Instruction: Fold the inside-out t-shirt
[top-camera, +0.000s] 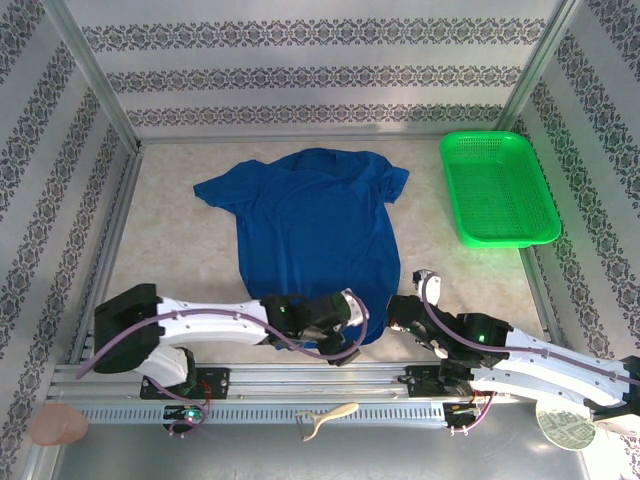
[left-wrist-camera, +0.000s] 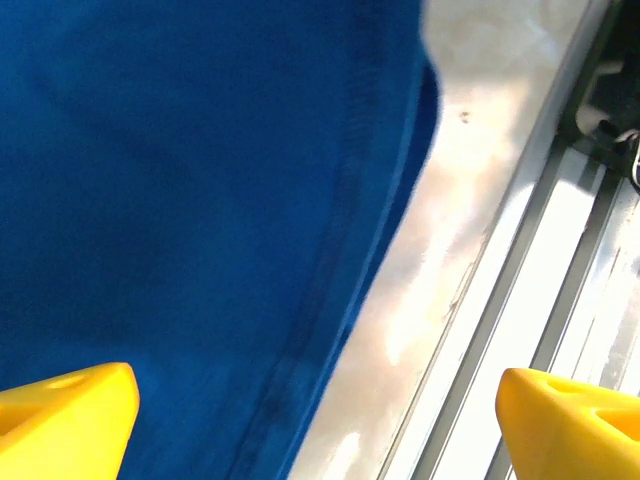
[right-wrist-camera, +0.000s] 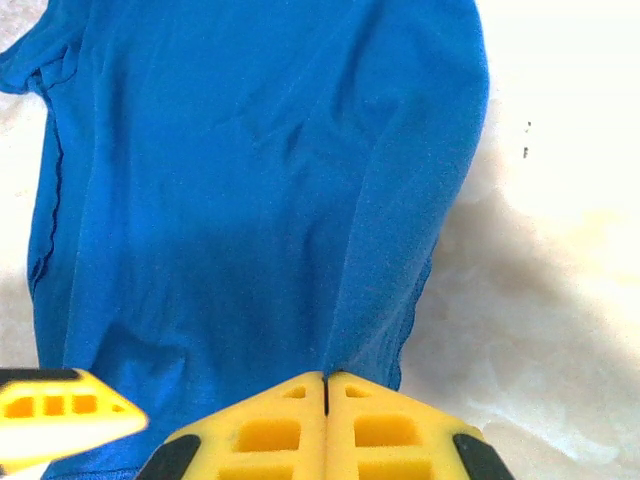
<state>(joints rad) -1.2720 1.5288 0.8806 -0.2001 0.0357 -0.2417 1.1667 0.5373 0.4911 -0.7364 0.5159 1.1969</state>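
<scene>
Looking down from above, the inside-out t-shirt (top-camera: 310, 240) lies spread flat on the table (top-camera: 170, 250). Its near hem lies under the left gripper (top-camera: 345, 320), and the right gripper (top-camera: 405, 312) sits at the hem's corner. At the left wrist, the yellow fingers (left-wrist-camera: 65, 420) stand wide apart, with blue cloth beneath one. At the right wrist, the fingertips (right-wrist-camera: 270, 435) are pressed together, pinching the shirt's hem edge.

The pale, marbled table (top-camera: 170, 240) before me carries two things — a blue t-shirt (top-camera: 310, 230) spread flat at its middle, collar away from me, and a green mesh basket (top-camera: 497, 190), far right.
</scene>
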